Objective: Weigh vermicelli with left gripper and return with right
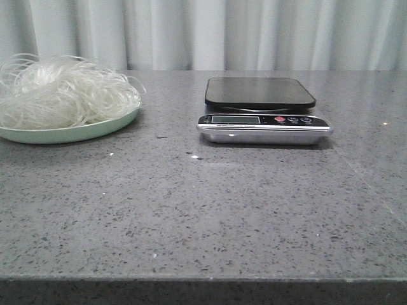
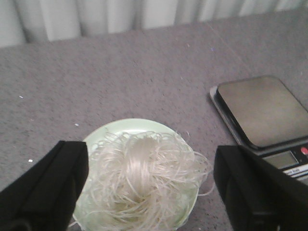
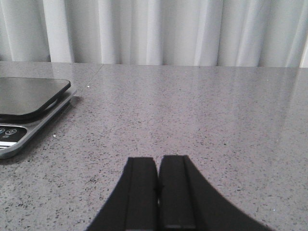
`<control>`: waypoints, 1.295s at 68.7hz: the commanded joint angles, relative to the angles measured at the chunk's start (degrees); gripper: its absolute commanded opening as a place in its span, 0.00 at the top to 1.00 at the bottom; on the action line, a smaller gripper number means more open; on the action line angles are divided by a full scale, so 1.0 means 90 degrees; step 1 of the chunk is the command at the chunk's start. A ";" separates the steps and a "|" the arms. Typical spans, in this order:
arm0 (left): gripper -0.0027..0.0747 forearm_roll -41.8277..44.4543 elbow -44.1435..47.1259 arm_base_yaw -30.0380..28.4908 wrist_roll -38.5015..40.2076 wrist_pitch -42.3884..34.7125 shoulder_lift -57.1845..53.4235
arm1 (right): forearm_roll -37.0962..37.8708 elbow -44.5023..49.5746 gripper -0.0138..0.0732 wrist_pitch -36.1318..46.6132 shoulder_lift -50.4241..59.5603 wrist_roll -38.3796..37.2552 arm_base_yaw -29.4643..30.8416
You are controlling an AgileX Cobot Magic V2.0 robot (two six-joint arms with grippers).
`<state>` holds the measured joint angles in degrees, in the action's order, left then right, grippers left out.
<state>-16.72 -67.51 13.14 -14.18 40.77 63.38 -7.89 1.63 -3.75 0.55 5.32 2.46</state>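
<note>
The vermicelli is a fluffy white mound of looping strands on a pale green plate at the far left of the table. In the left wrist view the vermicelli lies below my left gripper, which is open wide, one finger on each side and above the mound. The scale with its black platform stands empty at the middle right; it also shows in the left wrist view. My right gripper is shut and empty, low over the bare table to the right of the scale.
The grey speckled table runs to a front edge near the camera. A pale curtain hangs behind the table. No arm shows in the front view.
</note>
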 commanded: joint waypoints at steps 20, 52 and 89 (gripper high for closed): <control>0.20 -0.0104 -0.0964 0.0256 -0.0089 0.0290 0.2040 | 0.0015 -0.0055 0.67 0.0525 0.0106 0.0017 0.0047; 0.23 0.0343 -0.0964 0.0256 -0.0089 0.0627 0.3244 | 0.0015 -0.0055 0.67 0.0488 0.0106 0.0017 0.0047; 0.78 0.0343 -0.1391 0.0256 -0.0089 0.1139 0.3328 | 0.0015 -0.0055 0.67 0.0468 0.0106 0.0017 0.0047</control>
<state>-12.90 -76.58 15.14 -15.13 49.41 95.07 -7.89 1.63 -3.75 0.55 5.32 2.46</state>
